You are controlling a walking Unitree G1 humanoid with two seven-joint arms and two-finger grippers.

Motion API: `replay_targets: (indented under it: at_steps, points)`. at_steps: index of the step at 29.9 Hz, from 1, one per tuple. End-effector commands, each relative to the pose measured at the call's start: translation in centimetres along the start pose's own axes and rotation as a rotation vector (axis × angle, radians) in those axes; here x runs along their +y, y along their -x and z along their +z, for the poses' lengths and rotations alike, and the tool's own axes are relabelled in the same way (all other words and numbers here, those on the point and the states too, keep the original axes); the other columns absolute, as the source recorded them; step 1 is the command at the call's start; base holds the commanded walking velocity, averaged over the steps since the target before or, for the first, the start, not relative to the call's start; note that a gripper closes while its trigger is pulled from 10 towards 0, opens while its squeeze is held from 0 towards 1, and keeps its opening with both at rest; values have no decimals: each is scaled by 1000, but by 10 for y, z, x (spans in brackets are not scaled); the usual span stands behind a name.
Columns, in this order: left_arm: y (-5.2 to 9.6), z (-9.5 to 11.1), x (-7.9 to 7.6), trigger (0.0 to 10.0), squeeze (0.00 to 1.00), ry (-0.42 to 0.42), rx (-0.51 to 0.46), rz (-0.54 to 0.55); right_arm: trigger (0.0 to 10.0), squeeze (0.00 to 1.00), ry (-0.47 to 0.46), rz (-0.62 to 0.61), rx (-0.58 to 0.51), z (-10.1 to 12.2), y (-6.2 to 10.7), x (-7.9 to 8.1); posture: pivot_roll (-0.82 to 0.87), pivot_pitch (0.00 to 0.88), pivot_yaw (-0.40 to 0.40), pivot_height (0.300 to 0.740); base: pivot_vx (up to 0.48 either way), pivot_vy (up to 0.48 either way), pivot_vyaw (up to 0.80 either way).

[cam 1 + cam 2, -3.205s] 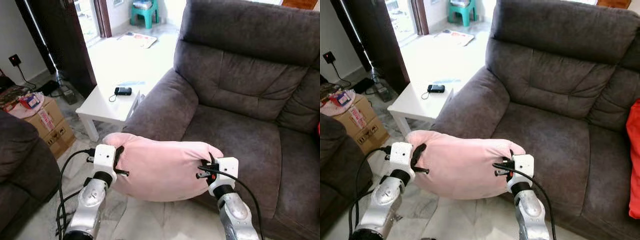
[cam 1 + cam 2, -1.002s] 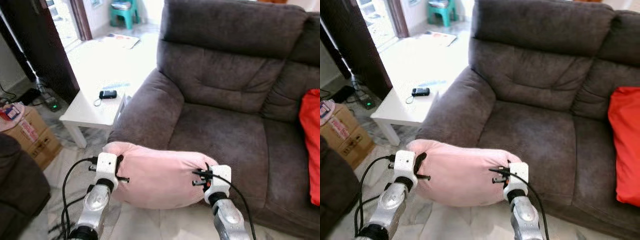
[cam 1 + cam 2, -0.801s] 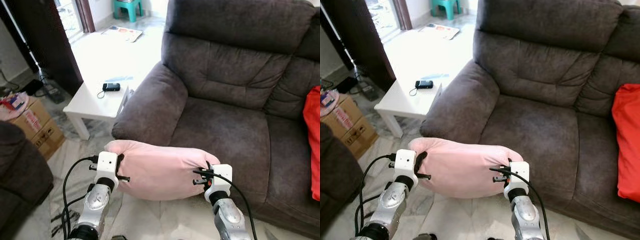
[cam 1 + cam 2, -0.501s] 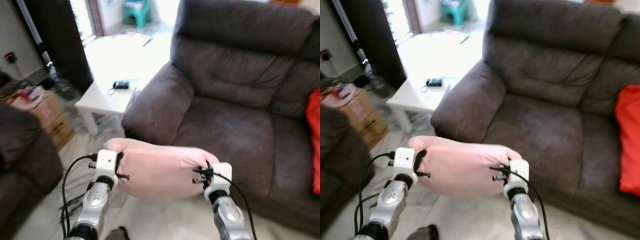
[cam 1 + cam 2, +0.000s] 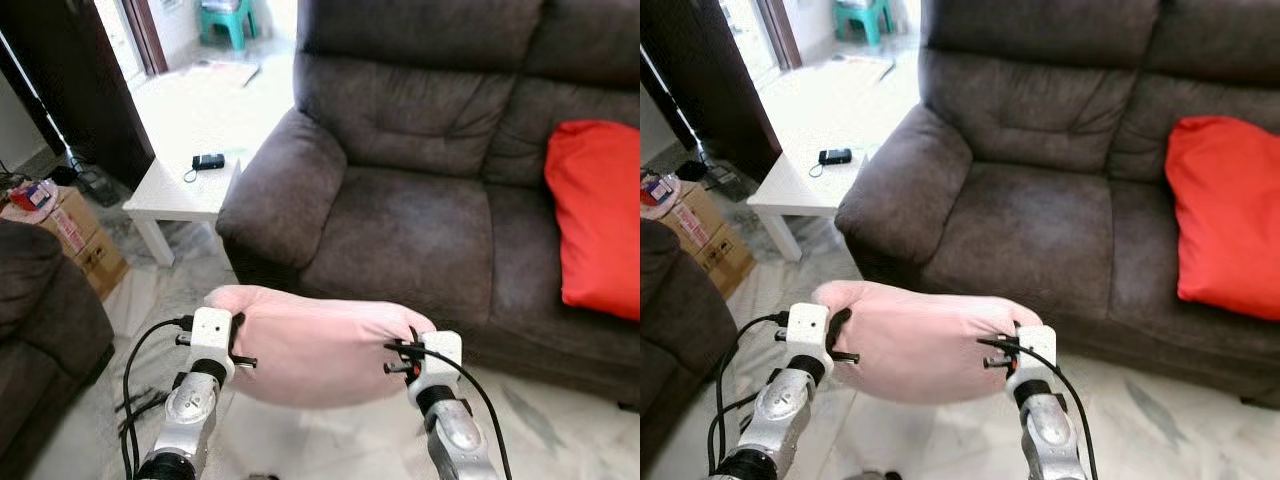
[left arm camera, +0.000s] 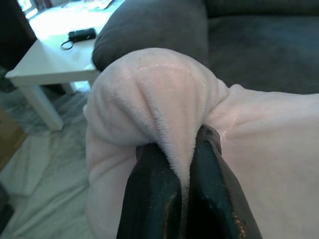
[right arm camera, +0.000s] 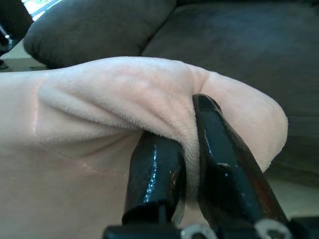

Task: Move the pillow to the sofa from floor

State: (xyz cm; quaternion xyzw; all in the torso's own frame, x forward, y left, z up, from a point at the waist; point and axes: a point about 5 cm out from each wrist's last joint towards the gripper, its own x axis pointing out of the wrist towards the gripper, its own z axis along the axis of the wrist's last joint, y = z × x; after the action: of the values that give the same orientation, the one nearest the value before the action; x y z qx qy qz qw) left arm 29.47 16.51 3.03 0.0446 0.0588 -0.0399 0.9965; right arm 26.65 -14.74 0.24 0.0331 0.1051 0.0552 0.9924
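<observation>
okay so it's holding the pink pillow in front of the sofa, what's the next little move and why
Probably keep moving right along the sofa's front with the pillow. Both the left gripper and right gripper are pinching its ends, and it hangs above the floor, short of the seat's front edge.

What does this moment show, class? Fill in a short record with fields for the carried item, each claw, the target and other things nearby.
carried item: pink pillow, held off the floor in front of the sofa
left claw: shut on the pillow's left end
right claw: shut on its right end
target: grey sofa, left seat bare
on sofa: red cushion at its right
nearby: white side table with a small black device
</observation>
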Motion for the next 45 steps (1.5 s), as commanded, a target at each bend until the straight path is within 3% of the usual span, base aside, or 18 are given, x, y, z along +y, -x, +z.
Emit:
replay_targets:
  at_steps: [1,24,35,45]
  points:
    - [0,7,19,10000,0,6,-42,82,10000,0,-28,-66,-68,13,-4,-12,79,92,-22,740,0,0,-738]
    - [0,6,17,10000,0,28,-40,92,10000,0,-23,-58,-67,13,-5,-12,75,61,-21,740,0,0,-699]
    - [1,6,18,10000,0,28,-38,89,10000,0,-27,-55,-75,14,-6,-10,75,63,-18,740,0,254,0]
    - [1,6,16,10000,0,24,-33,85,10000,0,-23,-59,-80,15,-5,-11,71,67,-17,740,0,192,-426]
